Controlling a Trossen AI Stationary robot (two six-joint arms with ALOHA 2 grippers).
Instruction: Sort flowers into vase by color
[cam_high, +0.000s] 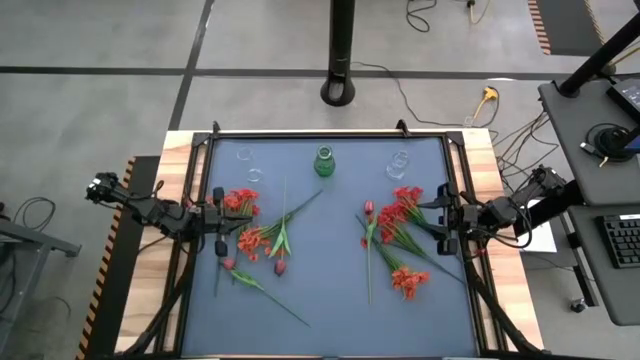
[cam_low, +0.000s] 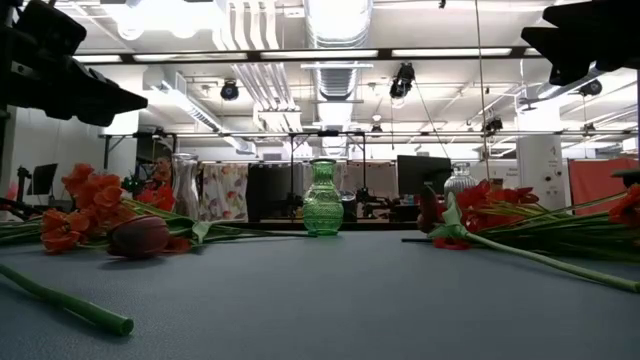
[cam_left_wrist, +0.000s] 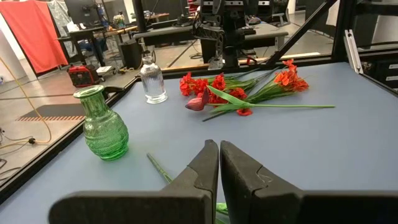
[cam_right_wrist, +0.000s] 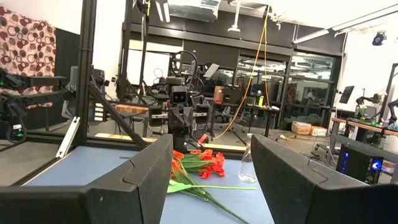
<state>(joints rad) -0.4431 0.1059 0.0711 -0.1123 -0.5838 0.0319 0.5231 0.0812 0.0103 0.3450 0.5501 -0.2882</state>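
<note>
Two bunches of red and orange-red flowers lie flat on the blue mat. The left bunch (cam_high: 252, 228) (cam_low: 100, 212) includes a maroon tulip bud (cam_low: 140, 237). The right bunch (cam_high: 397, 235) (cam_left_wrist: 239, 93) (cam_right_wrist: 200, 165) lies on the mat's other half. A green glass vase (cam_high: 324, 162) (cam_low: 322, 198) (cam_left_wrist: 103, 124) stands upright at the far middle. My left gripper (cam_high: 232, 220) (cam_left_wrist: 219, 163) is shut, at the left bunch's left edge, pointing right. My right gripper (cam_high: 432, 217) (cam_right_wrist: 211, 168) is open, at the right bunch's right edge, pointing left.
Two clear glass vases (cam_high: 247, 160) (cam_high: 398, 165) stand on either side of the green one at the far edge. Loose stems (cam_high: 265, 290) (cam_low: 60, 300) lie on the near left of the mat. A black frame (cam_high: 460, 150) borders the mat. The near middle holds bare mat (cam_high: 330, 310).
</note>
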